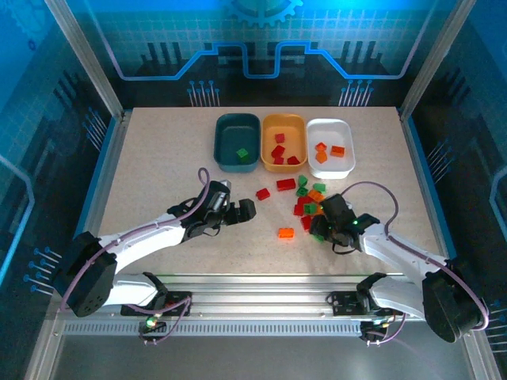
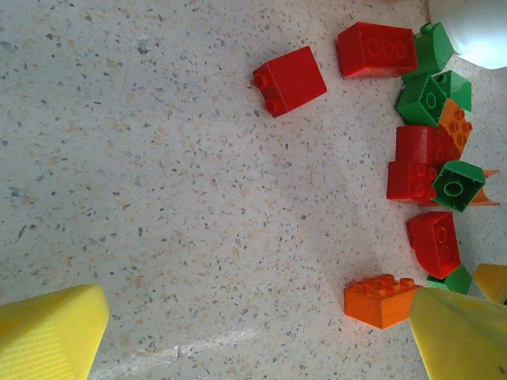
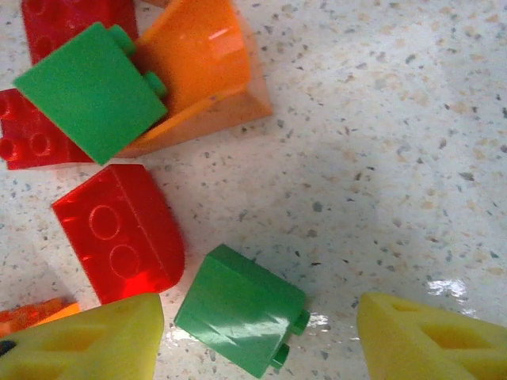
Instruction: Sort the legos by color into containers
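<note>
Loose red, green and orange legos (image 1: 309,199) lie in a pile at the table's middle. Behind it stand the containers: a dark teal tray (image 1: 230,127) with one green brick, an orange tray (image 1: 295,125) with red bricks, a white tray (image 1: 333,128) with orange bricks. My left gripper (image 1: 244,209) (image 2: 253,340) hangs open over bare table, left of the pile; an orange brick (image 2: 380,299) lies by its right finger. My right gripper (image 1: 326,229) (image 3: 257,340) is open low over the pile's near edge. A green brick (image 3: 242,310) lies between its fingers, close to the left one.
A red brick (image 2: 289,79) and a long red brick (image 2: 376,49) lie apart from the pile toward the trays. A single orange brick (image 1: 286,233) sits between the two grippers. A curved red brick (image 3: 119,233) lies right beside the green one. Metal frame posts border the table.
</note>
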{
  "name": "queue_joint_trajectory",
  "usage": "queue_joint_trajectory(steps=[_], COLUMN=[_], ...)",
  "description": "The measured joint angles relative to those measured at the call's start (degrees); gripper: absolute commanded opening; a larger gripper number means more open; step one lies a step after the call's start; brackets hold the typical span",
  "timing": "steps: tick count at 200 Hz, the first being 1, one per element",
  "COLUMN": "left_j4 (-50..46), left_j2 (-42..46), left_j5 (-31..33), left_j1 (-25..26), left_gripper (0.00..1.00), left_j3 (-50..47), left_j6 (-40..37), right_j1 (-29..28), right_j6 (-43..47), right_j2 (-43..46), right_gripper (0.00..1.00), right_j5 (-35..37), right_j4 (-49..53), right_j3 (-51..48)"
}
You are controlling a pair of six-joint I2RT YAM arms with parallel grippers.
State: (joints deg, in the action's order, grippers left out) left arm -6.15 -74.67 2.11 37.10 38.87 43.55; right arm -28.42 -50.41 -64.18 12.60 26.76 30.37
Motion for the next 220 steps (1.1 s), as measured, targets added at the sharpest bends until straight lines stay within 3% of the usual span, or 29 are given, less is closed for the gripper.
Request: queue_joint_trajectory(steps=[24, 65, 103, 138, 220], left_j4=[0.0, 0.0, -0.4, -1.1, -1.8], left_j2=[0.1, 0.3, 0.5, 3.4, 5.6], left_j5=[0.0, 0.0, 0.0, 0.0, 0.0], left_j1=[0.0, 0.0, 0.0, 0.0, 0.0], left_gripper=[0.99, 0.99, 0.99, 0.99, 0.99], left_j3=[0.0, 0.0, 0.0, -0.3, -1.7], left_j6=[0.0, -0.2, -0.4, -0.4, -0.4], right_j1=[0.0, 0.2, 5.8, 6.0, -1.6], right_j6=[2.9, 6.1, 10.6, 11.3, 8.2], right_j2=[-2.7, -3.6, -10.1, -12.6, -9.5], right_gripper=[0.68, 0.78, 0.78, 0.78, 0.77], right_j5=[-0.1, -1.7, -6.0, -8.6, -10.4], right_j4=[3.3, 3.3, 1.0, -0.2, 0.4], right_j3=[3.9, 4.5, 5.0, 5.2, 3.6])
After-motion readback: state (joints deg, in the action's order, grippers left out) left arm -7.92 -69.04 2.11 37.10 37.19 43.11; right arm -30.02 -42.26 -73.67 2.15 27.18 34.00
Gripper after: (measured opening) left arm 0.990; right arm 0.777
